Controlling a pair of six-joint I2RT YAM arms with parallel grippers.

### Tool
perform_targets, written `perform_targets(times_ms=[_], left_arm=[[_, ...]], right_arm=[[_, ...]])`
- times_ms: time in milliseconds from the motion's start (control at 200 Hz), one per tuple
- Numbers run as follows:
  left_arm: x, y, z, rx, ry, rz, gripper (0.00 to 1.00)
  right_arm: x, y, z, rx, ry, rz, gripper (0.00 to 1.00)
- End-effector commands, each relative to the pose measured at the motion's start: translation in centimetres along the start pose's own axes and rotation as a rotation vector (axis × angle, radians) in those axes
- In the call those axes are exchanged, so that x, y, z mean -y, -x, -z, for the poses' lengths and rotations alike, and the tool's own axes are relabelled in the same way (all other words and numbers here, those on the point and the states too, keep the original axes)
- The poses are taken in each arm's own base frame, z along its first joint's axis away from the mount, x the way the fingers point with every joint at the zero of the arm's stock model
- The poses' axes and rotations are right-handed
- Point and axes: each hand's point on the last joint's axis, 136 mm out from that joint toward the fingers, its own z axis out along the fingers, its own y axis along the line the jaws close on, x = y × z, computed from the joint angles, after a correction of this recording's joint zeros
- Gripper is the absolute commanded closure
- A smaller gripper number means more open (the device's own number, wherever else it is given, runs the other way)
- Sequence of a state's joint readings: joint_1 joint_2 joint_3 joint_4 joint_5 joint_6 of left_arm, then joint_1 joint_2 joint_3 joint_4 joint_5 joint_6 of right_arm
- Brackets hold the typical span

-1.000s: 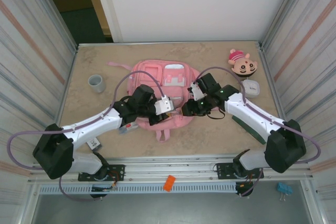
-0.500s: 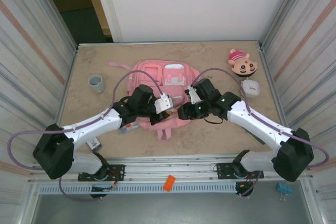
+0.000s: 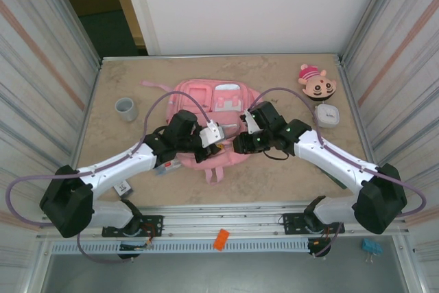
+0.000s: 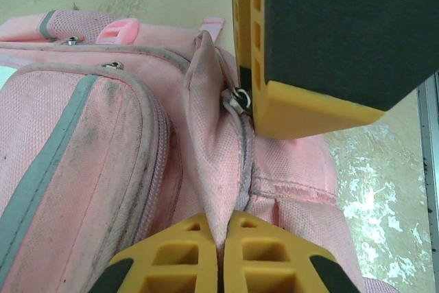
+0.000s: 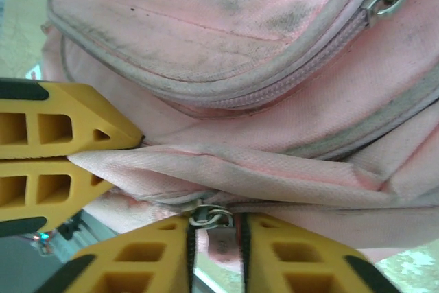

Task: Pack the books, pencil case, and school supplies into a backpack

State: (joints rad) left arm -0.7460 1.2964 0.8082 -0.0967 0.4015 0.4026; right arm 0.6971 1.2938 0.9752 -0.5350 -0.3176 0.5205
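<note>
Beige marbled counter [image 3: 110,80], boxed in by ribbed metal walls, with a white panel at the back.

The backpack [image 3: 219,97] lies flat at frame centre, pockets up. Both arms reach in from the bottom corners and meet over its lower edge, covering that part in the top view.

Left gripper [image 4: 219,252]: fingers together, clamped on a raised fold of pink fabric beside the zip track.

Right gripper [image 5: 214,248]: fingers stand close on either side of the metal zip pull [image 5: 209,216], with a narrow gap between them. Cannot tell whether they actually pinch it. In the left wrist view the pull lies against one yellow finger.

Surroundings, all clear of the backpack:
- Grey cup [image 3: 125,108], left of centre.
- Plush head [image 3: 317,84], upper right.
- White rounded-square box [image 3: 328,114], just below the plush head.

School supplies:
- Small whitish stick pack [image 3: 167,167], just beside the left forearm, near the backpack's lower left corner.
- White square piece [image 3: 122,187], lower left, partly under the same arm.

An orange bit [image 3: 220,239] lies on the rail at bottom centre.
</note>
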Motion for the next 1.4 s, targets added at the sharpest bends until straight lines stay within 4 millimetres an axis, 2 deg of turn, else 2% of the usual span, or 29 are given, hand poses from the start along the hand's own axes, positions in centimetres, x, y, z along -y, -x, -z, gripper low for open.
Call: perform_targets(times_ms=[0, 180, 251, 301, 491, 656, 797, 922, 1017, 1213, 1398], left_arm=[[0.3, 4.1, 1.5, 0.159, -0.013, -0.044, 1.00], [0.2, 4.0, 1.6, 0.152, -0.004, -0.049, 1.00], [0.1, 3.8, 1.6, 0.145, 0.000, -0.048, 1.00], [0.1, 3.8, 1.7, 0.147, 0.001, -0.048, 1.00], [0.1, 4.0, 1.8, 0.155, -0.001, -0.050, 1.00], [0.1, 4.3, 1.7, 0.162, -0.007, -0.051, 1.00], [0.1, 4.4, 1.7, 0.165, -0.006, -0.050, 1.00], [0.1, 4.3, 1.7, 0.161, -0.003, -0.052, 1.00], [-0.1, 3.8, 1.7, 0.140, 0.008, -0.054, 1.00], [-0.3, 2.6, 2.0, 0.110, 0.022, -0.052, 1.00], [0.0, 2.2, 2.5, 0.103, 0.017, -0.056, 1.00]], right_arm=[[0.2, 0.3, 0.0, 0.020, 0.004, -0.013, 0.84], [2.8, 0.2, 0.7, 0.022, -0.116, -0.064, 0.96], [3.4, 0.0, 0.9, 0.022, -0.131, -0.083, 0.97], [3.1, 0.0, 0.9, 0.021, -0.106, -0.086, 0.93], [1.2, -0.2, 0.2, 0.001, -0.007, -0.056, 0.68], [0.7, -0.1, -0.5, -0.007, 0.003, -0.041, 0.65], [0.9, 0.4, -0.7, 0.004, -0.006, -0.041, 0.70], [2.3, 0.4, -0.4, 0.012, -0.084, -0.062, 0.91], [4.4, 0.4, 0.5, 0.022, -0.164, -0.106, 1.00], [8.9, 0.0, 2.4, 0.038, -0.269, -0.220, 1.00], [10.3, 0.9, 2.6, 0.041, -0.296, -0.232, 1.00]])
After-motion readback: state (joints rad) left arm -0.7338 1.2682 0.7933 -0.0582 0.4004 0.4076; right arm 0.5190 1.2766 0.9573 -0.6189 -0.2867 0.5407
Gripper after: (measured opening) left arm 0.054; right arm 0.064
